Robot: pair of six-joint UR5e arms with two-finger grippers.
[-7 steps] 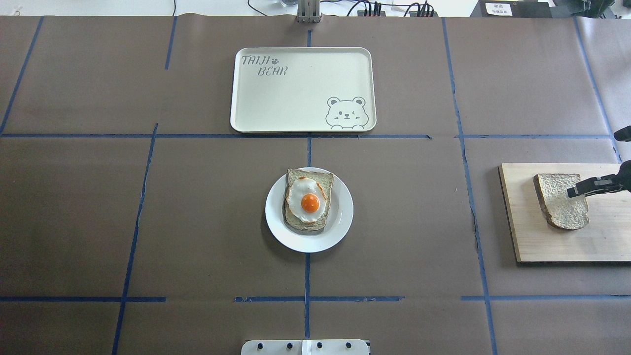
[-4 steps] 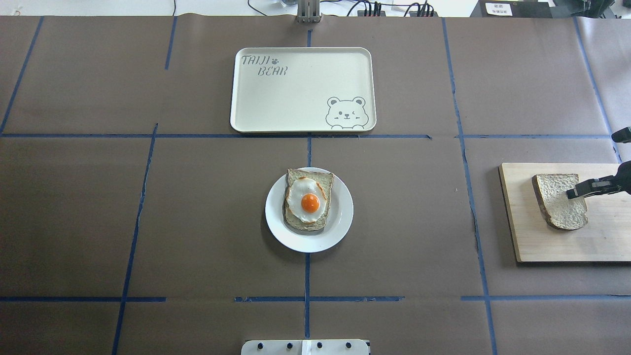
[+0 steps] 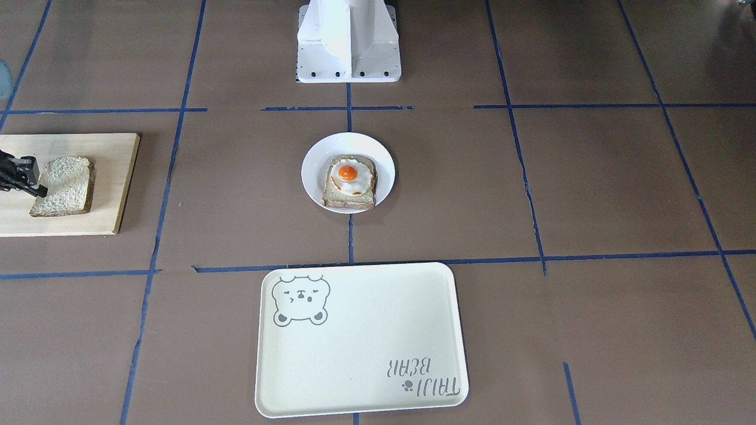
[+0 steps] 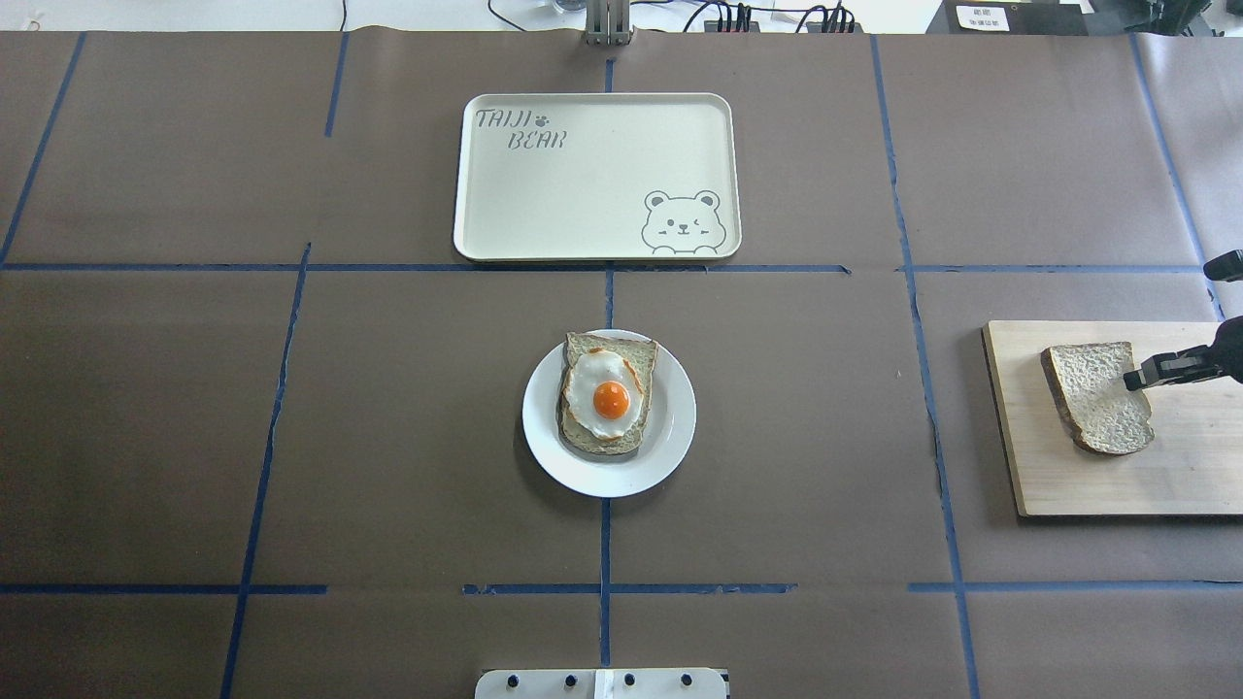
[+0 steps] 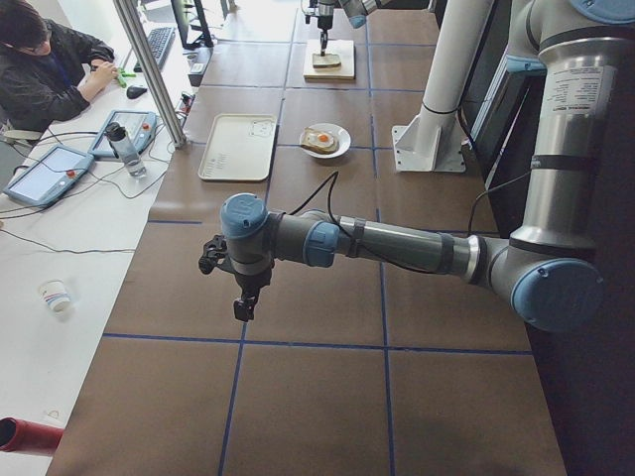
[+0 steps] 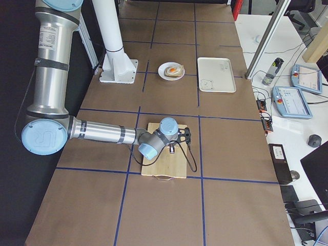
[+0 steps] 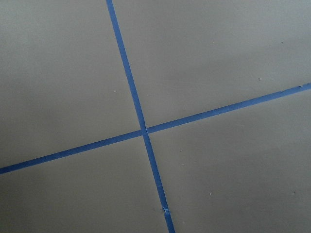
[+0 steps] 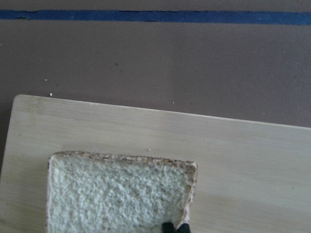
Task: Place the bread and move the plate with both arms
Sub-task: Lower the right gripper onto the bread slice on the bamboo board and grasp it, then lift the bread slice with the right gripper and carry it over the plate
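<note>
Your right pincer (image 4: 1134, 380) pinches one edge of the bread (image 4: 1095, 398) on the wooden board (image 4: 1194, 466), far right on the worktop (image 4: 388, 437). The plate (image 4: 670, 442) sits in the middle, under an egg slice (image 4: 610, 393). Your left pincer (image 5: 243, 310) hangs above the worktop, and you cannot tell if it is wide or narrow.

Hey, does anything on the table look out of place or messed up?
Nothing is spilled or broken. The bread on the wooden board lies flat, its edge pinched by the right hand.
</note>
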